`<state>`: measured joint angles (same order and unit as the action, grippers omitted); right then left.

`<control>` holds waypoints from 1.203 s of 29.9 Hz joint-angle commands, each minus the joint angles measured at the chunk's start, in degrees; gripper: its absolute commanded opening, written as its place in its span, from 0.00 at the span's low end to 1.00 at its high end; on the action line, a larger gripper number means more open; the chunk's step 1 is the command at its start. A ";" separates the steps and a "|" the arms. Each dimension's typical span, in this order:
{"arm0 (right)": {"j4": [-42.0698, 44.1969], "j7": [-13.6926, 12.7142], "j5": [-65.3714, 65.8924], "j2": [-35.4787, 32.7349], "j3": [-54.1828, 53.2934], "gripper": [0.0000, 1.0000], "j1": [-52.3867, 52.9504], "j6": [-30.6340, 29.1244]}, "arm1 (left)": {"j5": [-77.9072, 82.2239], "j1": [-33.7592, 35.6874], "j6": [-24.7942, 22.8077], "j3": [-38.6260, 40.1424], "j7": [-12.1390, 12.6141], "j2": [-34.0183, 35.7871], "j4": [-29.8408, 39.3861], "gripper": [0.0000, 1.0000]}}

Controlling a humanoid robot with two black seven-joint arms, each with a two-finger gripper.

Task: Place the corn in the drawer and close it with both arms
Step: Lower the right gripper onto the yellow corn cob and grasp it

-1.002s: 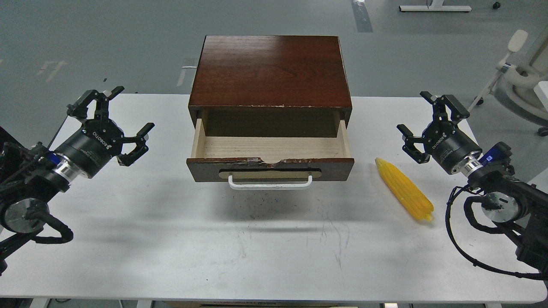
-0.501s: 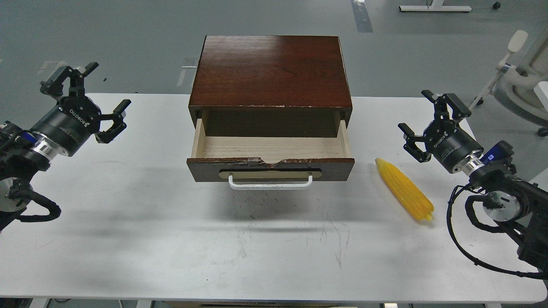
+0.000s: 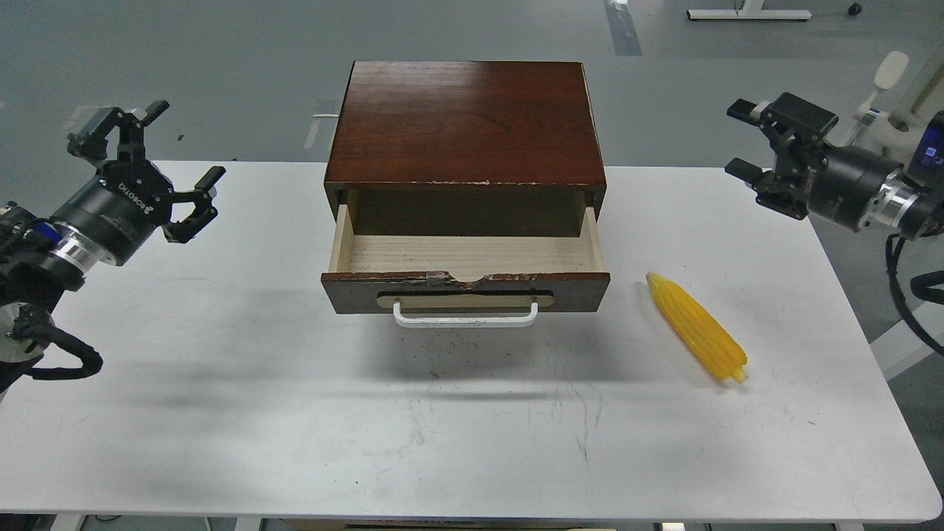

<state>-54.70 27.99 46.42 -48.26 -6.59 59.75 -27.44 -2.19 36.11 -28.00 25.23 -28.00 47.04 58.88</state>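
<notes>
The yellow corn (image 3: 697,327) lies on the white table (image 3: 457,428), right of the drawer, its tapered end pointing toward the back. The drawer (image 3: 466,290) is pulled open from the dark brown cabinet (image 3: 466,122); its pale wood inside is empty. It has a white bar handle (image 3: 465,317). My left gripper (image 3: 158,147) is open and empty, raised at the table's far left. My right gripper (image 3: 745,140) is open and empty, raised at the far right, well above and behind the corn.
A white chair or stand base (image 3: 903,96) stands on the grey floor beyond the table's right back corner. Bare table surface (image 3: 221,332) lies in front of and left of the cabinet.
My left arm moved left and back, then held still. My right arm lifted and swung up and to the right, away from the corn. Corn and drawer have not moved.
</notes>
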 commanded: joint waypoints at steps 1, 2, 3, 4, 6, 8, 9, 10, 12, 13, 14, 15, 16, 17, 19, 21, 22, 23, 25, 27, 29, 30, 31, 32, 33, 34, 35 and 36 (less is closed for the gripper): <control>-1.64 0.01 14.72 -0.96 4.21 1.00 3.18 0.98 | -0.01 -0.07 0.00 0.00 0.00 0.07 0.53 1.00; -1.73 0.01 19.62 -0.88 5.26 1.00 3.18 2.03 | -0.01 -0.16 0.00 0.00 0.00 0.07 0.53 1.00; -1.99 0.01 23.93 -0.87 6.66 1.00 3.09 3.43 | -0.01 -0.16 0.00 0.00 0.00 0.07 0.53 1.00; -2.08 0.01 26.07 -0.87 7.29 1.00 3.09 4.14 | -0.01 -0.24 0.00 0.00 0.00 0.07 0.53 1.00; -1.99 0.01 30.73 -0.61 9.66 1.00 3.27 6.25 | -0.01 -0.33 0.00 0.00 0.00 0.16 0.62 1.00; -1.91 0.01 33.72 -0.35 11.85 1.00 3.36 8.10 | -0.01 -0.33 0.00 0.00 0.00 0.07 0.62 1.00; -1.82 0.01 34.43 -0.26 12.47 1.00 3.36 8.45 | -0.01 -0.33 0.00 0.00 0.00 -0.02 0.62 1.00; -1.64 0.01 35.39 0.18 13.78 1.00 3.36 8.81 | -0.01 -0.33 0.00 0.00 0.00 -0.10 0.62 1.00; -1.47 0.01 35.67 2.89 15.63 1.00 3.18 8.99 | -0.01 -0.33 0.00 0.00 0.00 -0.37 0.62 1.00; -1.47 0.01 35.67 2.90 15.64 1.00 3.18 8.99 | -0.01 -0.33 0.00 0.00 0.00 -0.37 0.62 1.00; -0.94 0.01 35.67 3.95 16.42 1.00 3.01 9.07 | -0.01 -0.33 0.00 0.00 0.00 -0.37 0.62 1.00; -0.42 0.01 35.67 4.31 16.87 1.00 3.00 9.25 | -0.01 -0.33 0.00 0.00 0.00 -0.37 0.62 1.00; 0.98 0.01 35.67 5.01 17.74 1.00 2.74 10.03 | -0.01 -0.33 0.00 0.00 0.00 -0.45 0.62 1.00; 2.21 0.01 35.67 5.97 18.88 1.00 2.57 10.91 | -0.01 -0.33 0.00 0.00 0.00 -0.37 0.62 1.00; 3.36 0.01 35.67 7.81 20.73 1.00 2.30 12.14 | -0.01 -0.33 0.00 0.00 0.00 -0.37 0.62 1.00; 3.54 0.01 35.67 8.61 21.61 1.00 2.21 12.94 | -0.01 -0.33 0.00 0.00 0.00 -0.37 0.62 1.00; 3.72 0.01 35.67 8.97 22.14 1.00 2.13 13.55 | -0.01 -0.42 0.00 0.00 0.00 -0.28 0.62 1.00; 4.07 0.01 35.67 9.06 22.49 1.00 1.78 13.99 | -0.01 -0.42 0.00 0.00 0.00 -0.28 0.62 1.00; 4.68 0.01 35.67 9.49 23.02 1.00 0.81 14.35 | -0.01 -0.42 0.00 0.00 0.00 -0.28 0.62 1.00; 4.69 0.01 35.67 10.11 23.11 0.99 0.19 14.61 | -0.01 -0.42 0.00 0.09 0.00 -0.28 0.71 1.00; 4.60 0.01 35.67 10.29 23.37 0.96 -0.33 15.40 | -0.01 -0.42 0.00 0.09 0.00 -0.28 0.62 1.00; 4.68 0.01 35.67 10.37 23.81 0.93 -0.42 15.84 | -0.01 -0.42 0.00 0.09 0.00 -0.28 0.62 1.00; 4.69 0.01 35.67 10.55 24.25 0.88 -0.42 16.45 | -0.01 -0.42 0.00 0.09 0.00 -0.28 0.62 1.00; 4.60 0.01 35.67 10.64 24.60 0.85 -0.42 16.72 | -0.01 -0.33 0.00 0.09 0.00 -0.28 0.71 1.00; 4.60 0.01 35.67 10.64 24.95 0.81 -0.42 17.07 | -0.01 -0.42 0.00 0.09 0.00 -0.28 0.71 1.00; 4.51 0.01 35.67 10.64 25.57 0.72 -0.42 17.33 | 0.08 -0.42 0.00 0.09 0.00 -0.19 0.71 1.00; 4.51 0.01 35.67 10.64 25.92 0.67 -0.42 17.42 | 0.08 -0.42 0.00 0.09 0.00 -0.19 0.71 1.00; 4.51 0.01 35.67 10.64 26.45 0.53 -0.42 17.42 | 0.08 -0.42 0.00 0.09 0.00 -0.19 0.71 1.00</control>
<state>-50.10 27.99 82.09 -37.65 18.57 59.35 -10.41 -2.19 35.68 -28.00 25.31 -28.00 46.82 59.56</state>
